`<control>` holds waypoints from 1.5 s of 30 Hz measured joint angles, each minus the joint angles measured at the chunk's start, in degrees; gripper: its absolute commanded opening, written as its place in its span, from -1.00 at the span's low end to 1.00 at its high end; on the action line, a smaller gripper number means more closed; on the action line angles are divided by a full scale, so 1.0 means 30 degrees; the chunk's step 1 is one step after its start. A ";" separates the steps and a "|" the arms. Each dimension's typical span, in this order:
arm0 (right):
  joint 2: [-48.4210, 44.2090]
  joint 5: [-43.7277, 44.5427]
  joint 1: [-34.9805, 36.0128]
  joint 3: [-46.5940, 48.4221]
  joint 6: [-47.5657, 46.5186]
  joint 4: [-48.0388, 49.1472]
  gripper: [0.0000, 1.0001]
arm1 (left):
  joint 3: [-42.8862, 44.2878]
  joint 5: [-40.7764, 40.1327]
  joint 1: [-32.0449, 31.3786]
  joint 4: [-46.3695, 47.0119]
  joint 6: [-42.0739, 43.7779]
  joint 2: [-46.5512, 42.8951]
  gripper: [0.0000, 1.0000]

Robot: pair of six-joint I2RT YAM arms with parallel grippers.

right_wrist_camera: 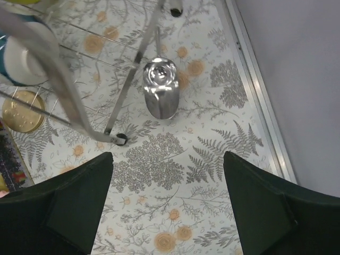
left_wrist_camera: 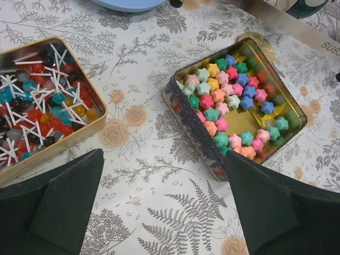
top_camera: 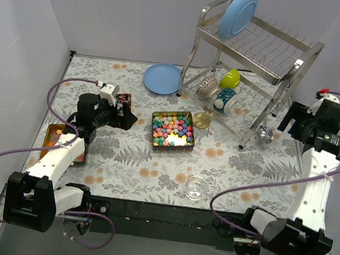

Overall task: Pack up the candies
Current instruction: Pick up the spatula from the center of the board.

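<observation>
The candies (top_camera: 171,129), small star-shaped sweets in pink, green, blue, yellow and orange, lie in an open rectangular tin (top_camera: 153,139) at the table's middle. In the left wrist view the candies (left_wrist_camera: 223,90) fill much of the tin (left_wrist_camera: 196,133), with bare gold floor at its right. My left gripper (top_camera: 128,116) is open and empty, just left of the tin; it also shows in the left wrist view (left_wrist_camera: 164,207). My right gripper (top_camera: 288,122) is open and empty at the far right, above a metal scoop (right_wrist_camera: 161,87); it also shows in the right wrist view (right_wrist_camera: 167,207).
A second tin of lollipops (left_wrist_camera: 42,101) lies under my left arm. An orange tray (top_camera: 52,133) is at the left edge. A glass bowl (top_camera: 196,186) stands near the front. A gold lid (top_camera: 201,120), a dish rack (top_camera: 257,48) with mugs and blue plates (top_camera: 162,78) are behind.
</observation>
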 measured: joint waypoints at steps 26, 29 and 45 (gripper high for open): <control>1.2684 -0.7016 -0.3993 0.1464 -0.0539 -0.1064 0.05 | 0.0109 -0.0255 0.0029 -0.1603 -0.0364 -0.1515 0.96; 1.3406 -0.7446 -0.3956 0.1821 -0.0517 -0.0962 0.05 | 0.0117 -0.0291 0.0029 -0.1654 -0.0350 -0.1107 0.96; 1.5752 -0.5493 -0.2776 0.3242 0.0131 0.0051 -0.25 | 0.0554 -0.0590 0.0066 -0.1974 -0.0095 0.1217 0.96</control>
